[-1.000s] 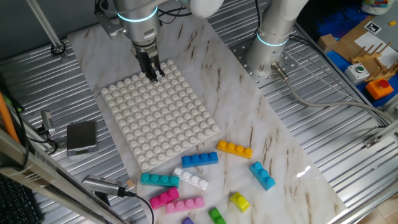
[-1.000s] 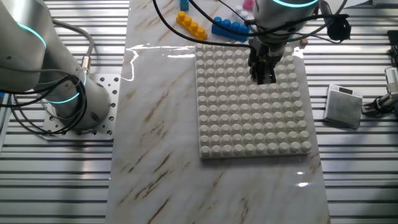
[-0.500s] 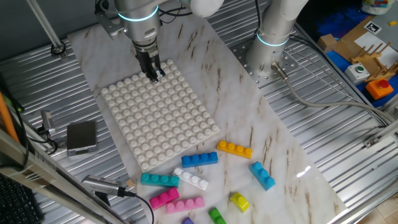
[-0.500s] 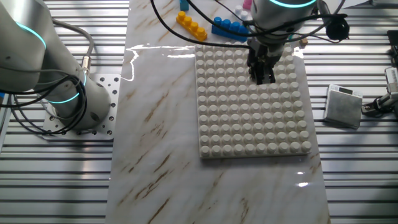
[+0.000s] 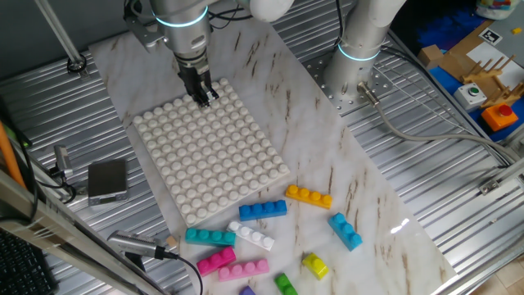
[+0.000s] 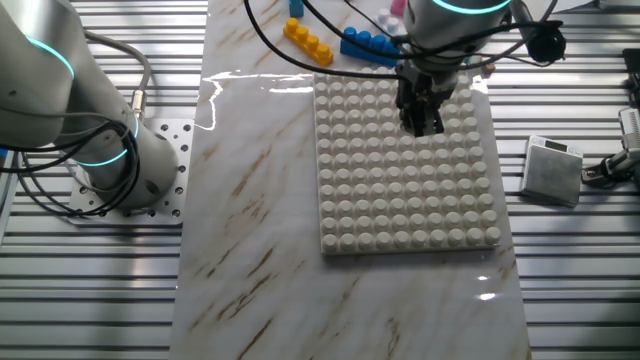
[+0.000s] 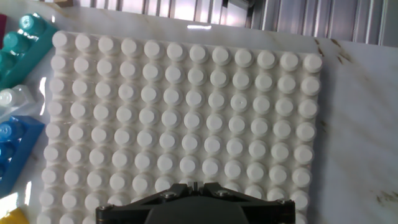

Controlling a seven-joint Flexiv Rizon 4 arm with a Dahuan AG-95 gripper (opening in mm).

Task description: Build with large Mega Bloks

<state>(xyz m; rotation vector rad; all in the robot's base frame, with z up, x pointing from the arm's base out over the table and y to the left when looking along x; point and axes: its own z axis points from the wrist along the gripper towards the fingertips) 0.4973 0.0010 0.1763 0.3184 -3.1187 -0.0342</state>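
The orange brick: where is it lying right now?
In one fixed view, the orange brick lies on the marble just off the baseplate's near corner, between the blue brick and light-blue brick.

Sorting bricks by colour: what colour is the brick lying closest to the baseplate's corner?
Orange brick, clearest in the fixed view showing the loose bricks beside the baseplate.

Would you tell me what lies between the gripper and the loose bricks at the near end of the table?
In one fixed view, only the white studded baseplate lies between the gripper and the loose bricks; nothing is mounted on it.

Ten bricks [image 5: 263, 210]; one baseplate [image 5: 221, 164]
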